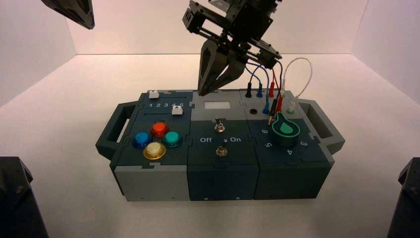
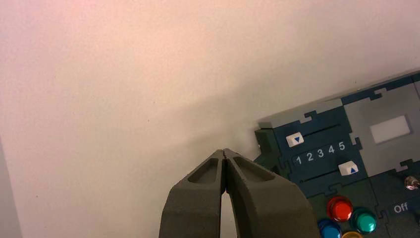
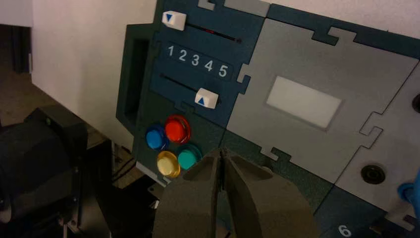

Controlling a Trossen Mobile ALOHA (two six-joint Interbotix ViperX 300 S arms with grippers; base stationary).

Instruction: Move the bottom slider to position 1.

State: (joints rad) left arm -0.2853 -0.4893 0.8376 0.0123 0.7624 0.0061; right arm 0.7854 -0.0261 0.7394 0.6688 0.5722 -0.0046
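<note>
The bottom slider [image 3: 206, 98] is a small white knob with a blue triangle. It sits at the 4-5 end of its dark track, below the row "1 2 3 4 5". It also shows in the high view [image 1: 176, 110] and the left wrist view [image 2: 349, 168]. Position 1 [image 3: 171, 50] is the first numeral, at the row's other end. My right gripper [image 1: 204, 91] is shut and empty. It hovers over the grey panel [image 3: 317, 104] at the box's far middle, to the right of the sliders. My left gripper [image 2: 225, 151] is shut and held high to the left of the box.
The top slider [image 3: 174, 20] stands above numeral 1. Red [image 1: 159, 129], blue, teal and yellow buttons sit in front of the sliders. Two toggle switches [image 1: 217, 124] are mid-box. A green dial [image 1: 286, 130] and plugged wires [image 1: 270, 89] are on the right.
</note>
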